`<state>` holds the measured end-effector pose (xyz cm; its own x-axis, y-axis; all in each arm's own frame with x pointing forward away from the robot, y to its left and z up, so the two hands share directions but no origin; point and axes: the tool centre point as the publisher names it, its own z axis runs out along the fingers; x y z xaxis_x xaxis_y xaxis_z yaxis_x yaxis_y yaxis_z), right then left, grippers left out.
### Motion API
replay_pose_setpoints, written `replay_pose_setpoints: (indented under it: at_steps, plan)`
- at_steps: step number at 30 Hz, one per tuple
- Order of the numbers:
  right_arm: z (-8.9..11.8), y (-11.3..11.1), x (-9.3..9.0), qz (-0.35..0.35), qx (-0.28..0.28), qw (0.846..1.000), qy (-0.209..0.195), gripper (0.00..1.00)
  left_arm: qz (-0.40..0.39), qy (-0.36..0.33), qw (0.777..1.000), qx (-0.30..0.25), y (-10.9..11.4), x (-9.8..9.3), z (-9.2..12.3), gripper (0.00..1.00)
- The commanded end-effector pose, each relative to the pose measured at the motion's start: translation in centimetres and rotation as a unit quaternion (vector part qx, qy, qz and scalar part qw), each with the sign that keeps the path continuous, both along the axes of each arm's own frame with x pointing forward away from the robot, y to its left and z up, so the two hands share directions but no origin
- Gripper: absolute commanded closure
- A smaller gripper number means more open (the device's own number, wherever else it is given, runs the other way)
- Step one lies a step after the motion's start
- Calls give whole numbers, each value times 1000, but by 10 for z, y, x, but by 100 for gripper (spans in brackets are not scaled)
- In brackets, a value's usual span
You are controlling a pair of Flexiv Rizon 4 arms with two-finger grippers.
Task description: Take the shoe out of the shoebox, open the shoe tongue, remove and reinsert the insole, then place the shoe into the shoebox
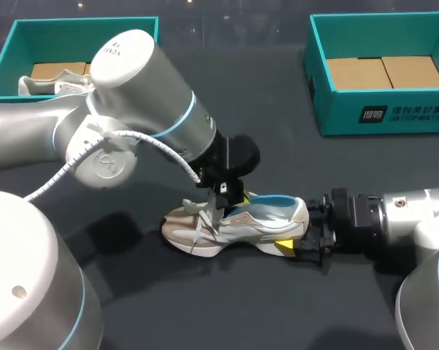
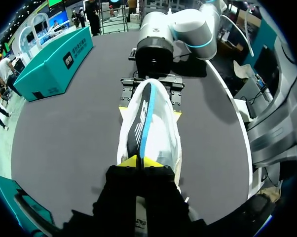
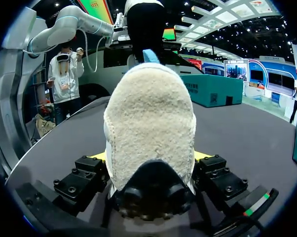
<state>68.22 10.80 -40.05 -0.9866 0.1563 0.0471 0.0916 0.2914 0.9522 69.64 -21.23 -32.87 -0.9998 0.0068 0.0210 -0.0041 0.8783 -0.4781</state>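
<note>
A beige and white sneaker lies on its sole on the dark table, toe to the left. My right gripper comes in from the right and is shut on the heel, one yellow-tipped finger on each side of the fleecy heel. My left gripper hangs over the shoe's opening. Its yellow tips are shut on the thin black and blue insole, which stands on edge along the inside of the shoe. The insole's blue edge shows above the collar.
A teal shoebox with a cardboard floor stands at the back right. A second teal box at the back left holds another shoe. My left arm's big elbow reaches over the left half of the table.
</note>
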Motion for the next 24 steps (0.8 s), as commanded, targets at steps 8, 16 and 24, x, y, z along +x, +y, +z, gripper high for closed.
replay_pose_setpoints:
  at_steps: [8, 16, 24]
  plan:
    - [0, 2, -1, 0, -3, 1000, 1, 100, -19, -18, 999, -41, -10, 0, 21, 100]
    - [0, 2, -1, 0, -3, 1000, 1, 100, -34, -33, 998, -34, -54, 3, 26, 100]
    - [0, 2, -1, 0, -3, 1000, 1, 100, -17, -41, 999, -25, -66, 8, 22, 100]
